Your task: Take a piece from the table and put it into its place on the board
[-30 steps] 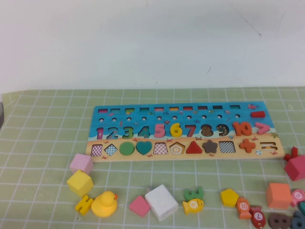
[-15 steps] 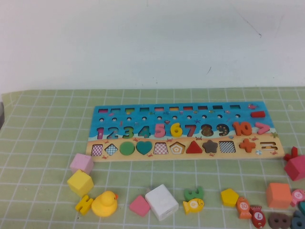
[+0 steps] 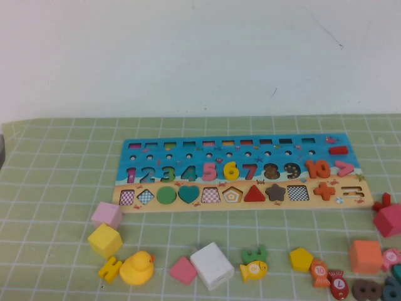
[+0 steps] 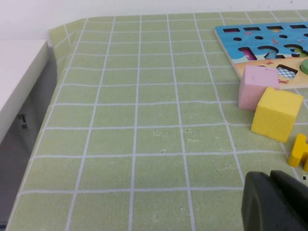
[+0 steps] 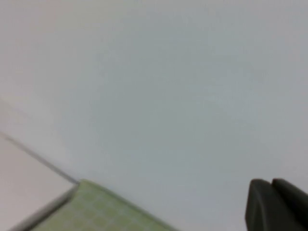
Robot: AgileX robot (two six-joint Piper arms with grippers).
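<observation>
The board [image 3: 125, 148] lies across the middle of the green checked mat, and its corner shows in the left wrist view [image 4: 226, 34]. The yellow numeral 6 [image 3: 231, 169] sits in the board's row of numerals, between the pink 5 and the red 7. Neither gripper shows in the high view. My left gripper [image 4: 270, 180] is shut and empty, low over the mat at the front left, short of the yellow cube [image 4: 276, 114]. My right gripper [image 5: 272, 185] is shut and empty, raised and facing the white wall.
Loose pieces lie along the mat's front: pink cube [image 3: 106, 214], yellow cube [image 3: 104, 239], yellow letter [image 3: 110, 268], duck [image 3: 136, 268], pink diamond [image 3: 183, 270], white cube [image 3: 212, 265], yellow fish [image 3: 254, 269], yellow pentagon [image 3: 301, 258], orange cube [image 3: 365, 256]. The table's left edge [image 4: 48, 72] drops off.
</observation>
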